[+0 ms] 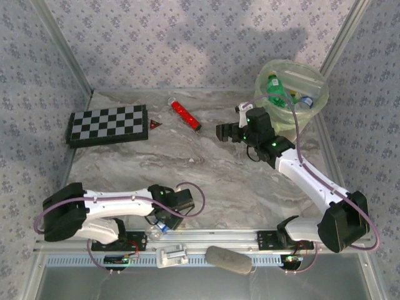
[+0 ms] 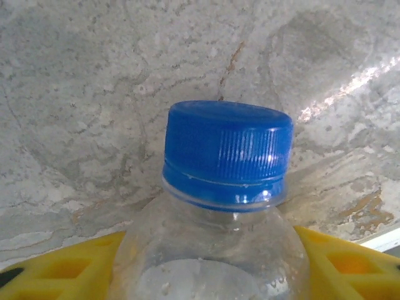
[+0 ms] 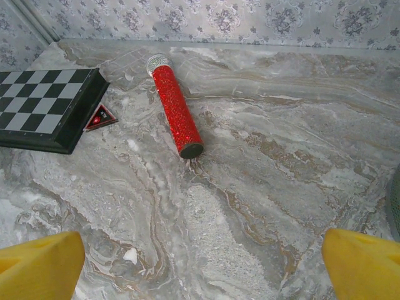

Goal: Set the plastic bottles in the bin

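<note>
Well off to the near left of the bin [image 1: 319, 103], your left gripper [image 1: 161, 222] has its yellow fingers [image 2: 56, 272] closed on the shoulders of one clear plastic bottle [image 2: 228, 156] with a blue cap, low by the counter's [image 1: 212, 169] near edge. It looks empty, so expect it to be light, thin-walled and slick. It will likely dent or squirt free under a hard squeeze, so hold it just under the cap, where the wall is stiffest. Farther left of the bin lie one chequered board [image 1: 109, 124] and one red tube [image 1: 184, 114]. Your right gripper [image 1: 228, 132] hovers just left of the bin, fingers spread wide, holding nothing. Inside the bin you can count three bottles: a green-tinted bottle [image 1: 273, 85], a second yellow-capped one [image 1: 294, 96], and a blue-capped one [image 1: 305, 102].
</note>
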`<state>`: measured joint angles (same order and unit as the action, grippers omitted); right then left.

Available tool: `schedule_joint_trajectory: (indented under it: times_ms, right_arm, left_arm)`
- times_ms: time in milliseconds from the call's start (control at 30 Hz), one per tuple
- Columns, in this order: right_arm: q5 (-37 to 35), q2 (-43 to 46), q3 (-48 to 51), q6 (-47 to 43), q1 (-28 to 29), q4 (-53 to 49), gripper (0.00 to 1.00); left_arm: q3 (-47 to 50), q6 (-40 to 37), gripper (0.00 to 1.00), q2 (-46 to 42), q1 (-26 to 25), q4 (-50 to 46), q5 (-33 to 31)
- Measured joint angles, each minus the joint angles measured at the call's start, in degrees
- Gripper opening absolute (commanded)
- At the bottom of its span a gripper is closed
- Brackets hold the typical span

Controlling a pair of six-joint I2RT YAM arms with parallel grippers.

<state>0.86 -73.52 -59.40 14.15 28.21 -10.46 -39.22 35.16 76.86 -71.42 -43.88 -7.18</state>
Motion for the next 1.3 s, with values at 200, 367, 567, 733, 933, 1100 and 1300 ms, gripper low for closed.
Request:
schedule_joint_trajectory:
  times_ms: [200,367,567,733,933,1100,1300]
  right_arm:
    - [0.0,0.0,0.0,0.0,0.0,0.0,0.99]
    - [0.0,0.0,0.0,0.0,-0.2,0.0,0.99]
    - [0.7,0.9,0.8,0.0,-0.7,0.0,0.99]
    - [3.9,2.0,2.4,0.0,-1.1,1.6,0.99]
    - [11.4,2.0,4.4,0.7,-1.2,5.3,0.99]
    - [19.5,1.8,5.6,1.9,-0.3,9.9,0.99]
    - [27.1,-2.1,5.4,2.6,4.8,14.3,0.99]
  left_arm:
    - [-1.4,0.1,0.43,1.4,1.4,0.1,-1.7]
    - [-5.1,0.1,0.42,1.0,12.1,0.5,-2.8]
    - [-11.3,1.7,0.42,-2.6,24.3,8.1,-2.2]
    - [-13.1,5.7,0.42,-3.6,30.6,18.4,-1.7]
    - [-13.1,11.8,0.42,-3.6,36.3,29.6,-3.6]
    - [-13.1,15.5,0.42,-3.6,38.6,36.1,-4.7]
    - [-12.9,19.2,0.42,-3.9,39.2,40.4,-3.3]
